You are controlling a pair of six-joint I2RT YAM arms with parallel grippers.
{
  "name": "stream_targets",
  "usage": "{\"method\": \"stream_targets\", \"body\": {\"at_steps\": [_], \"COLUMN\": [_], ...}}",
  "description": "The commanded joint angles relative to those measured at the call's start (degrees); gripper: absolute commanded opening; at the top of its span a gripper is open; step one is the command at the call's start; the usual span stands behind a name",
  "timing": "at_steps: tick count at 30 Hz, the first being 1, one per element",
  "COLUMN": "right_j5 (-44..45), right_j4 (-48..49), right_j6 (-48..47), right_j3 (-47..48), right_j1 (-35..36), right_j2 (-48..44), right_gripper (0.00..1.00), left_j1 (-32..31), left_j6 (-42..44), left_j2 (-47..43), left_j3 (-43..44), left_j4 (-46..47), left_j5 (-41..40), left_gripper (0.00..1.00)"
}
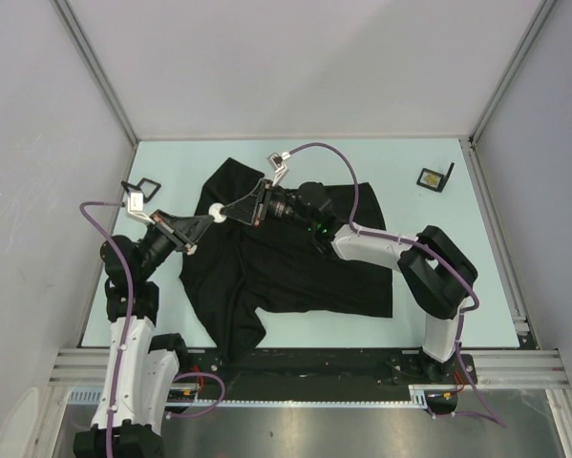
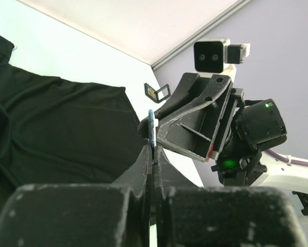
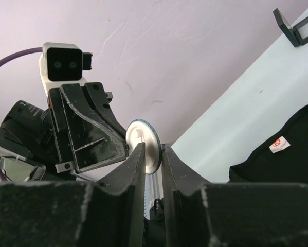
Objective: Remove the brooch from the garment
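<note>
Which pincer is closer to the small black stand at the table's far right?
Right, narrowly. The right pincer is over the garment, well left of the stand. The left pincer meets it tip to tip from the farther side, shut on the brooch.

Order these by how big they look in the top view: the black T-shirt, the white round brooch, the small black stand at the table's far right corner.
Largest: black fabric T-shirt, by far.
Next: small black stand.
Smallest: white round brooch, even though it is raised off the table, nearer the camera.
</note>
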Motion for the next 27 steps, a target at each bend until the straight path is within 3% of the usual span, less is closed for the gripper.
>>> {"method": "stream_targets", "body": {"at_steps": [1, 9, 15, 18, 27], "right_j5": [6.36, 5.66, 5.49, 6.1, 12.34], "right_j4": [-2.04, -0.01, 0.43, -0.36, -11.25], "right_j6": [-1.52, -1.61, -3.36, -4.85, -16.53], "right_j3": [-2.6, -3.31, -4.45, -5.42, -5.95], "right_j1": [-0.55, -0.55, -0.9, -1.95, -7.12], "right_j2": [-0.59, -1.03, -3.22, -4.98, -9.11], "right_gripper": [0.21, 0.31, 0.44, 0.46, 0.48], "left_j1": [-1.22, -1.13, -1.13, -1.13, -1.83], "left_j6": [-2.78, -1.11, 8.46, 13.65, 28.24], "left_j2": [-2.66, -2.13, 1.64, 5.59, 24.83], "left_j3": [0.84, 1.8, 7.69, 11.99, 32.88], "left_j4": [2.72, -1.68, -14.77, -21.71, -39.9], "left_j5": [1.62, -1.45, -7.24, -9.71, -35.27], "left_gripper": [0.0, 0.0, 0.0, 0.0, 0.0]}}
